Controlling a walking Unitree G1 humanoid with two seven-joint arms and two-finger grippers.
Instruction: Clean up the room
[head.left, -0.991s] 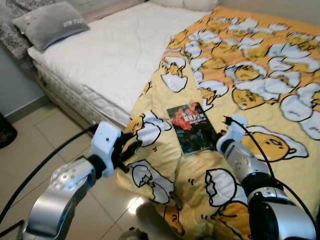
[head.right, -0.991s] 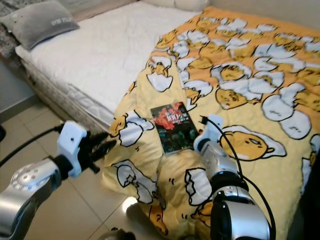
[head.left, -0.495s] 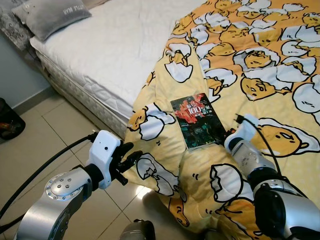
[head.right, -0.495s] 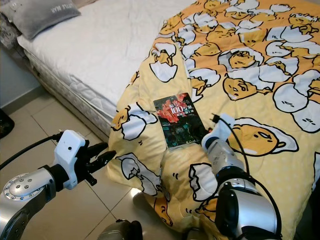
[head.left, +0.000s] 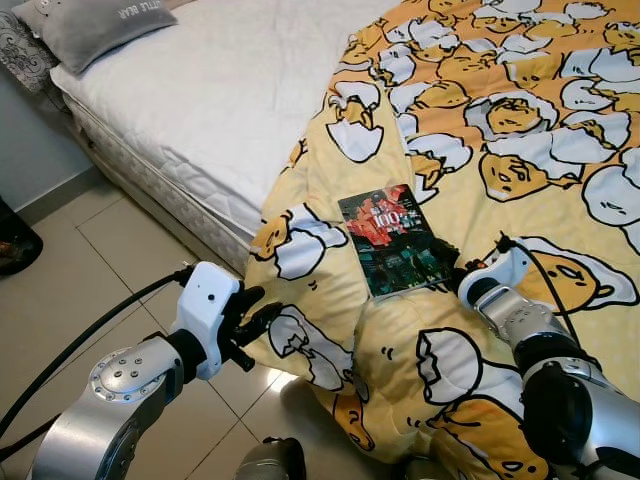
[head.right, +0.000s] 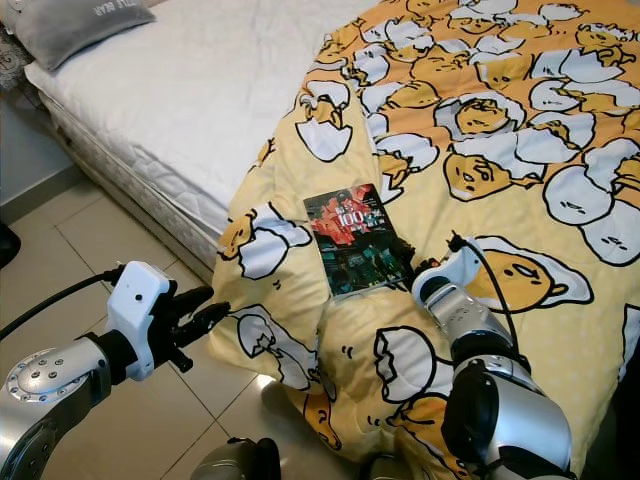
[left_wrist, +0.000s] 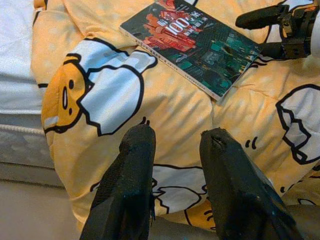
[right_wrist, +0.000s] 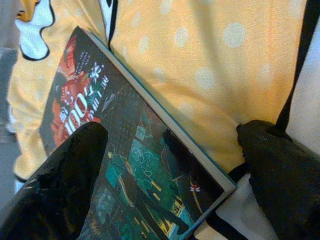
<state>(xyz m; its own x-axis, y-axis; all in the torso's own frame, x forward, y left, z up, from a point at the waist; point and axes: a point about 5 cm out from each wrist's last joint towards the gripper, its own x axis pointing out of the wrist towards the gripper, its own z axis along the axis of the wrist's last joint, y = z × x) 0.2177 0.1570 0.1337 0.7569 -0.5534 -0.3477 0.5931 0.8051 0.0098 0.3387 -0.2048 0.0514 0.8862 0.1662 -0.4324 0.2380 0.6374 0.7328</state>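
A dark paperback book (head.left: 393, 238) with red cover art lies flat on the yellow egg-print blanket (head.left: 520, 140), near where the blanket falls off the bed. My right gripper (head.left: 450, 262) is open at the book's near right corner. In the right wrist view one finger (right_wrist: 65, 175) rests over the cover and the other finger (right_wrist: 280, 170) is on the blanket beside it, with the book (right_wrist: 110, 150) between them. My left gripper (head.left: 255, 312) is open with a narrow gap. It hovers beside the hanging blanket edge, pointing toward the book (left_wrist: 192, 42).
The bare white mattress (head.left: 230, 90) takes up the left half of the bed, with a grey pillow (head.left: 100, 25) at its head. Beige floor tiles (head.left: 90, 270) lie below my left arm. A dark object (head.left: 10, 245) sits at the left edge.
The head view has shifted a little. My left gripper has sunk slightly. My right gripper stays at the book's corner.
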